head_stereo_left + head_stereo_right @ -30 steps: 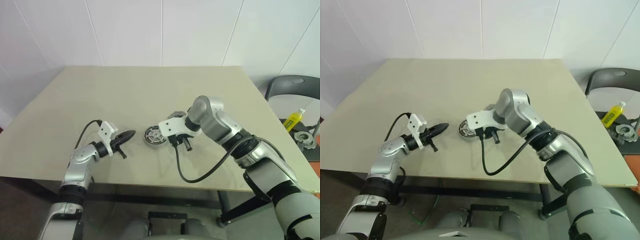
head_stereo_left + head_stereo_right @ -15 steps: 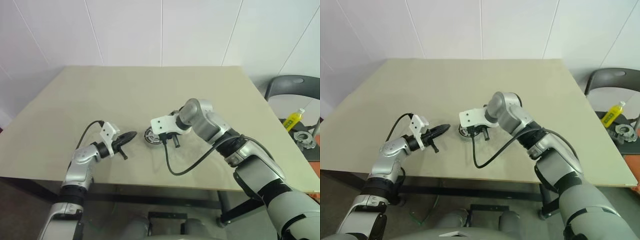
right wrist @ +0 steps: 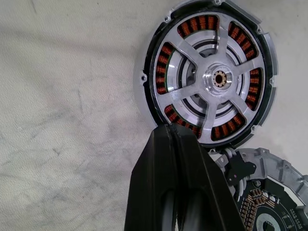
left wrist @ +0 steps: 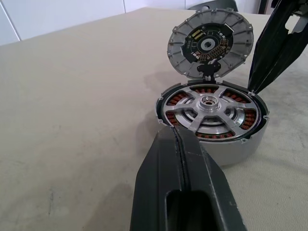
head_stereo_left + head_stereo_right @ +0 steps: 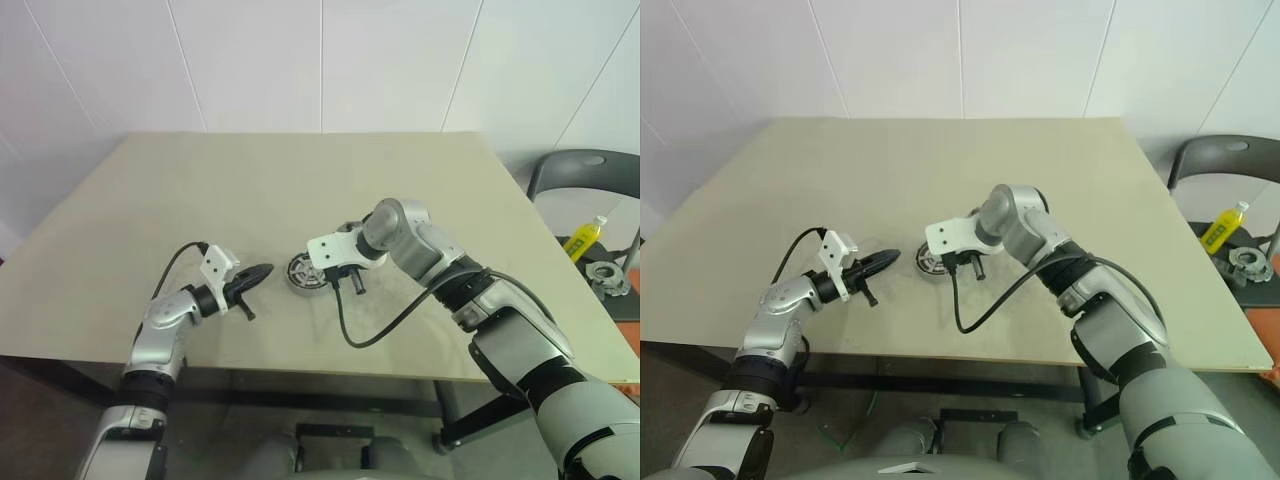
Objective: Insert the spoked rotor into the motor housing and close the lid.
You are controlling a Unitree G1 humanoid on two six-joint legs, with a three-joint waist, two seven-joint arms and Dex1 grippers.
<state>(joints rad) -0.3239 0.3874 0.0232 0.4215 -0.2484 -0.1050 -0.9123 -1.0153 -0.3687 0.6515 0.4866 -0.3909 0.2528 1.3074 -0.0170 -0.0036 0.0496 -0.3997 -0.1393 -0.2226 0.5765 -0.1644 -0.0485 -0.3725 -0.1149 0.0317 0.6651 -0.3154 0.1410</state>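
Between the two closed, empty grippers, left gripper (image 4: 179, 137) and right gripper (image 3: 172, 132), the motor housing (image 4: 250, 144) is sitting near the table's (image 5: 150, 190) front edge. Its silver spoked rotor (image 3: 211, 79) is lying seated over copper windings; the hinged lid (image 4: 210, 43) is standing open.
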